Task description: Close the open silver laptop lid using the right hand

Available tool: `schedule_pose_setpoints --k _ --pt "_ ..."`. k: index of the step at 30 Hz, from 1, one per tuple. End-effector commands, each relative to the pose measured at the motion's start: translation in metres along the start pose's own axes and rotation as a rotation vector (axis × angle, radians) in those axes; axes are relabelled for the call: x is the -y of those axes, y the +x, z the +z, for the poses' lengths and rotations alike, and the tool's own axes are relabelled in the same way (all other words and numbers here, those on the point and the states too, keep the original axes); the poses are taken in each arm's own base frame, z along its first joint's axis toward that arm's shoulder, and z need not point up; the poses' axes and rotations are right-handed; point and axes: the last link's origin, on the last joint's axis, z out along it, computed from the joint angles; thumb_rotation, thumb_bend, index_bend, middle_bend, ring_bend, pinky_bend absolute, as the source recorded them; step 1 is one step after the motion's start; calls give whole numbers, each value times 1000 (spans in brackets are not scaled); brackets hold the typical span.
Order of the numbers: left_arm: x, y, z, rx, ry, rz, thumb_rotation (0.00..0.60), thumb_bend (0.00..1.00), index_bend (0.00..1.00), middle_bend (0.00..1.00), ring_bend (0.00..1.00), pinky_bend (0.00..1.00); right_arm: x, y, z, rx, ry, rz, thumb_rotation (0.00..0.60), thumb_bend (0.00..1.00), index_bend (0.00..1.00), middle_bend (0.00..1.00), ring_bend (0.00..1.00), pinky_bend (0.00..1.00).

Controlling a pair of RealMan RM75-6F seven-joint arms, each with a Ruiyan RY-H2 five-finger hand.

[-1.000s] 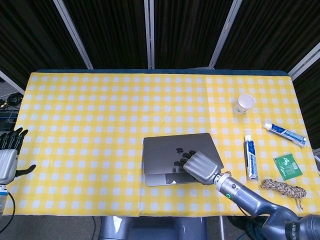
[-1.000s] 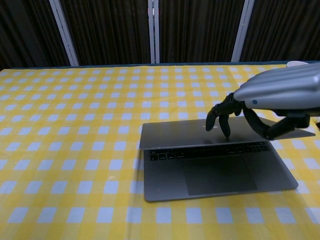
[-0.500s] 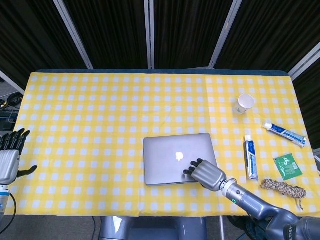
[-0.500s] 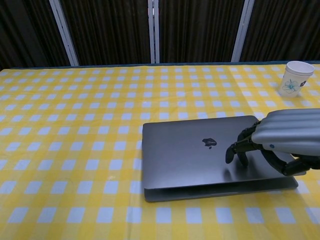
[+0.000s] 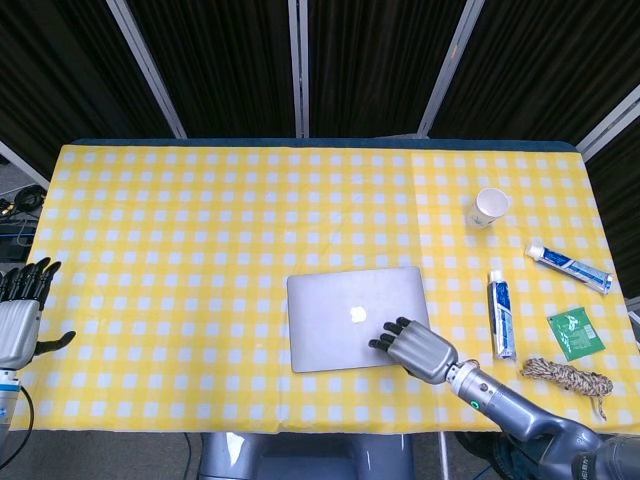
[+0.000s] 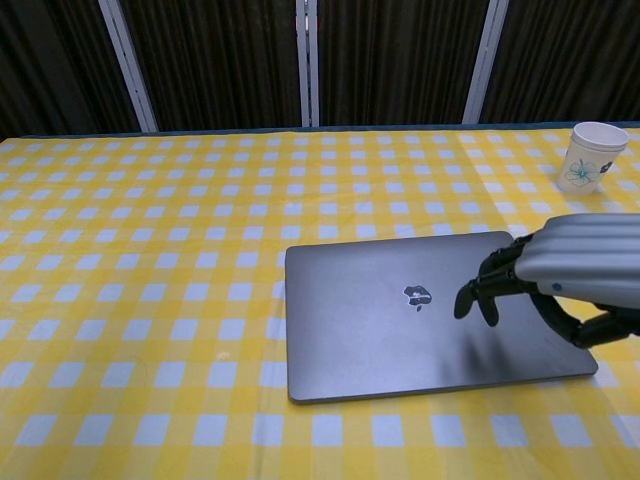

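Note:
The silver laptop [image 5: 350, 317] [image 6: 420, 320] lies flat on the checked cloth, lid down and logo up. My right hand [image 5: 418, 347] [image 6: 560, 280] hovers over the lid's near right corner. Its dark fingertips [image 6: 470, 300] curl downward, slightly above the lid in the chest view, and it holds nothing. My left hand [image 5: 18, 322] hovers over the table's left edge with its fingers spread apart, empty; only the head view shows it.
A paper cup [image 5: 490, 207] [image 6: 588, 157] stands at the back right. Two toothpaste tubes [image 5: 502, 313] [image 5: 568, 266], a green sachet [image 5: 575, 333] and a coil of rope [image 5: 570, 376] lie along the right side of the yellow checked table [image 5: 200, 240].
The lid went from partly raised to fully flat under my right hand. That hand has moved down and drawn back toward the near right corner.

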Motion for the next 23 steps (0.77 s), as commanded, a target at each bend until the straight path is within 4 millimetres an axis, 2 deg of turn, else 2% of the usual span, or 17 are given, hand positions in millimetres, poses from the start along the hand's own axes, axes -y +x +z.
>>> schedule_pose_setpoints --k 1,4,5,6,8,9,10,11,12,17,21,23 --pt "0 0 0 -1 0 -2 600 0 0 0 0 0 -6 21 -10 -105 2 -55 600 1000 254 347 221 293" --pt "0 2 0 -4 -3 -5 600 0 0 0 0 0 -16 37 -21 -201 -12 -133 600 997 241 319 211 259" --pt "0 2 -1 -6 -4 -7 600 0 0 0 0 0 -21 43 -26 -245 -24 -159 600 968 229 303 200 236" --pt "0 3 -1 -7 -6 -8 600 0 0 0 0 0 -27 50 -34 -298 -43 -176 600 850 200 267 171 188" --pt "0 4 -2 -12 -10 -12 600 0 0 0 0 0 -40 58 -51 -379 -95 -191 600 470 121 174 89 91" --pt "0 5 -2 -13 -11 -14 600 0 0 0 0 0 -44 59 -56 -397 -118 -197 600 233 68 105 42 42" --pt "-1 6 -3 -15 -13 -16 600 0 0 0 0 0 -53 61 -66 -422 -174 -210 600 84 29 48 11 12" --pt "-1 6 -4 -17 -15 -19 600 0 0 0 0 0 -60 61 -77 -438 -237 -215 600 31 12 22 1 2" --pt "-1 7 -4 -19 -17 -20 600 0 0 0 0 0 -64 59 -85 -444 -288 -208 600 0 1 2 0 0" --pt "-1 10 -6 -41 -8 -23 600 0 0 0 0 0 -77 40 -128 -482 -535 -91 600 0 0 0 0 0" --pt "-1 12 -9 -49 -14 -29 600 0 0 0 0 0 -84 15 -155 -461 -693 -21 600 0 0 0 0 0" --pt "-2 13 -11 -52 -17 -31 600 0 0 0 0 0 -86 7 -161 -444 -733 -17 600 0 0 0 0 0"
